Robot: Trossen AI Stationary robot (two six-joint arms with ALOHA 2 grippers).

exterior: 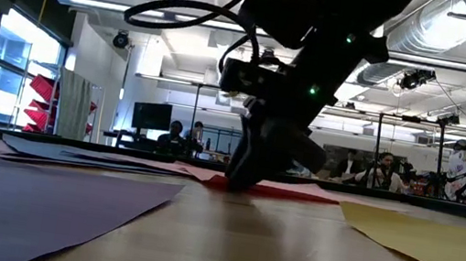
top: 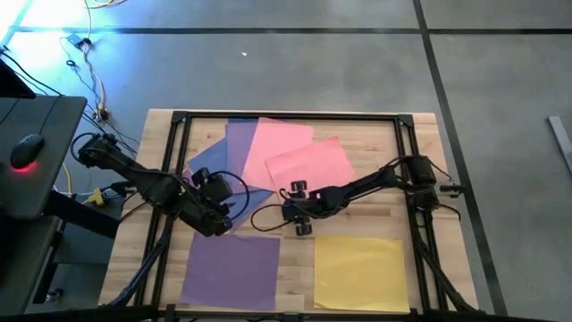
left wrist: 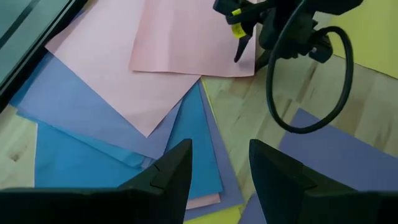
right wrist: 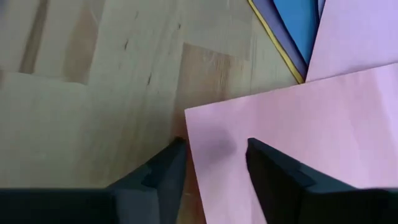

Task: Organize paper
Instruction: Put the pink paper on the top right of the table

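Two sorted sheets lie apart on the wooden table (top: pixel 295 246) at its near edge, a purple sheet (top: pixel 234 268) and a yellow sheet (top: pixel 359 273); an unsorted fan of pink, blue and purple paper (top: pixel 259 152) remains behind them; the top pink sheet (right wrist: pixel 298 143) has its near corner directly at the right gripper (right wrist: pixel 211 163), whose fingers straddle that corner edge, part spread, touching the table, grip unconfirmed; the left gripper (left wrist: pixel 219 168) hovers beside the fan's blue sheets, fingers apart, empty; judged nearer to the pink sheet: right arm.
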